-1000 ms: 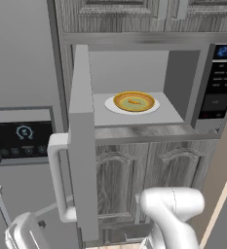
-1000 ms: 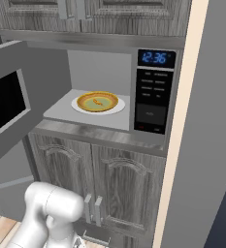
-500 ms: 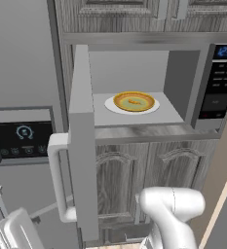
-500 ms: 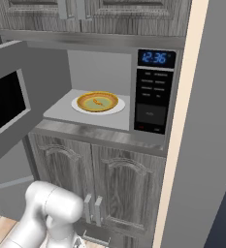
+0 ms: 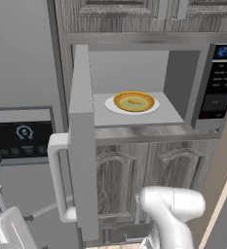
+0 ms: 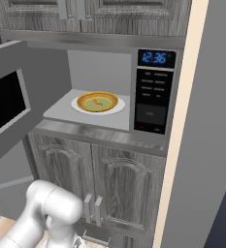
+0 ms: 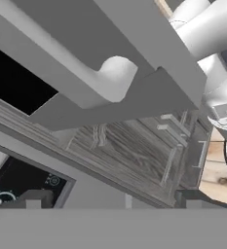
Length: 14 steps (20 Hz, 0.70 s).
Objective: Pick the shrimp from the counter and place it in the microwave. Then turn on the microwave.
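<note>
the shrimp (image 6: 99, 101) is lying in a yellow bowl (image 5: 134, 101) inside the open microwave (image 6: 155, 92); the gripper (image 7: 110, 198) is holding its jaws wide apart.

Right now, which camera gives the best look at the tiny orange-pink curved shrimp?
The right base view: the shrimp lies in the yellow bowl inside the open silver-grey microwave, seen from above and unobstructed. The left base view shows it at about the same size and from a similar angle. The hand view looks at the microwave door's handle, not the shrimp.

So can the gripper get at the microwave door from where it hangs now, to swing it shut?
Probably yes. The open gripper hangs low beside the door, looking up at its bar handle; nothing lies between them.
</note>
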### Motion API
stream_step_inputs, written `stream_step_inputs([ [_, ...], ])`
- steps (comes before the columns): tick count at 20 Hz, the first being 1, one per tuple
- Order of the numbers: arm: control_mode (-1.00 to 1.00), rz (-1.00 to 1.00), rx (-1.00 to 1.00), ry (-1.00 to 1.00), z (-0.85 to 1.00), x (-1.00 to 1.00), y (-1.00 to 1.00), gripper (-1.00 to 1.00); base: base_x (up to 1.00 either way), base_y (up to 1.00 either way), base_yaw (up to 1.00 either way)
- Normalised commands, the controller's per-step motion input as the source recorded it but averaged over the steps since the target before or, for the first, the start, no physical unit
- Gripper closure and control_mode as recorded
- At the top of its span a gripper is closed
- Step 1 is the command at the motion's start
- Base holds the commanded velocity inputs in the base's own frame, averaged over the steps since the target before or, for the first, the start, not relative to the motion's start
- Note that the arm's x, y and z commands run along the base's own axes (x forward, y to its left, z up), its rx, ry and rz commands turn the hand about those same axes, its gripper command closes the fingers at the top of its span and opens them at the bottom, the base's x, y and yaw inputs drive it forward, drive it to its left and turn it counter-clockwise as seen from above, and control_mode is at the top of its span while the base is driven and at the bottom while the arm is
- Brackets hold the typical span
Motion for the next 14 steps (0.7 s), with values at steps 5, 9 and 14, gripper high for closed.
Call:
stream_step_inputs([
  [5,-1.0,-0.12,0.02,0.0,-0.21,0.04,0.32,-1.0,0.0,0.0,0.0],
  [9,-1.0,-0.13,0.02,0.0,-0.24,0.1,0.33,-1.0,0.0,0.0,0.0],
  [14,-1.0,-0.1,0.02,0.0,-0.26,0.04,0.36,-1.0,0.0,0.0,0.0],
])
